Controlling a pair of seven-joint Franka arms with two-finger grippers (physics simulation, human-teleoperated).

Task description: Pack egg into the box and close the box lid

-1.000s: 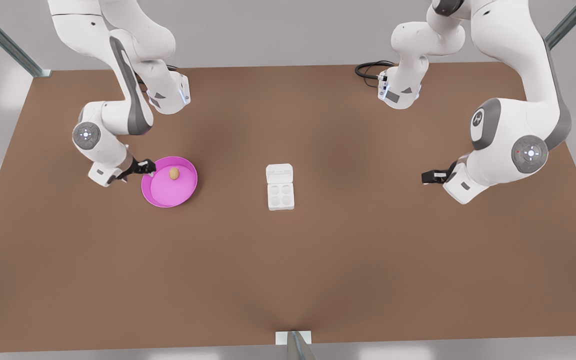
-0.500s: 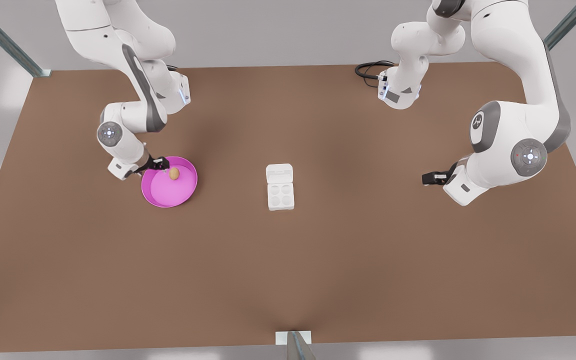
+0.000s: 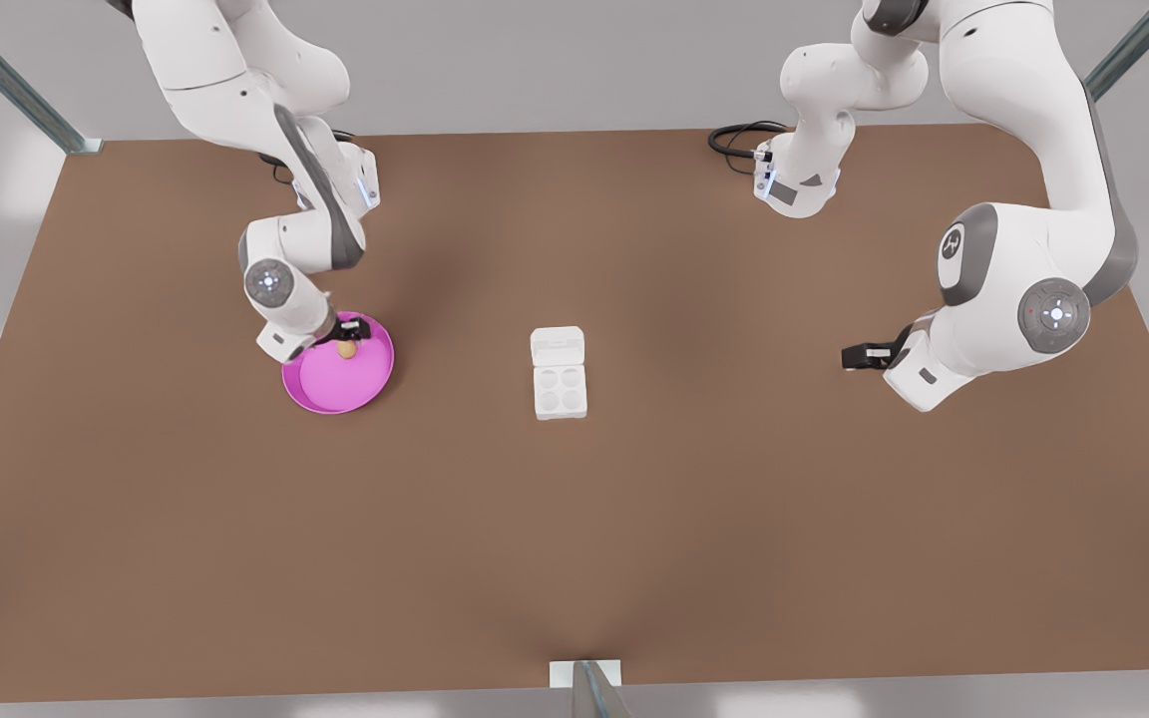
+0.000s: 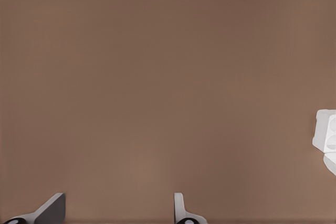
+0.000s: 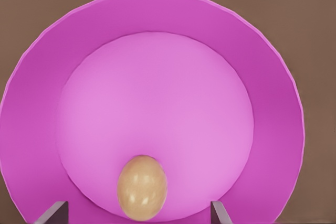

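The tan egg (image 3: 346, 349) (image 5: 142, 187) lies on the round pink plate (image 3: 330, 389) (image 5: 157, 51), near its far rim. My right gripper (image 3: 347, 331) (image 5: 137, 204) hovers open right over the egg, one finger on each side and not touching it. The white box (image 3: 560, 390) (image 4: 326, 137) stands mid-table with its round cups bare. Its box lid (image 3: 558, 347) lies folded back flat on the far side. At the front view's right, my left gripper (image 3: 849, 356) (image 4: 116, 209) waits open above bare table, well away from the box.
The brown table (image 3: 574, 538) stretches wide around the plate and the box. A black cable (image 3: 734, 140) coils at the far edge by an arm's base. A metal post (image 3: 586, 688) stands at the near edge.
My right arm swung toward the front view's right, carrying its gripper from the plate's outer rim to directly over the egg. The left arm, egg and box stayed put.
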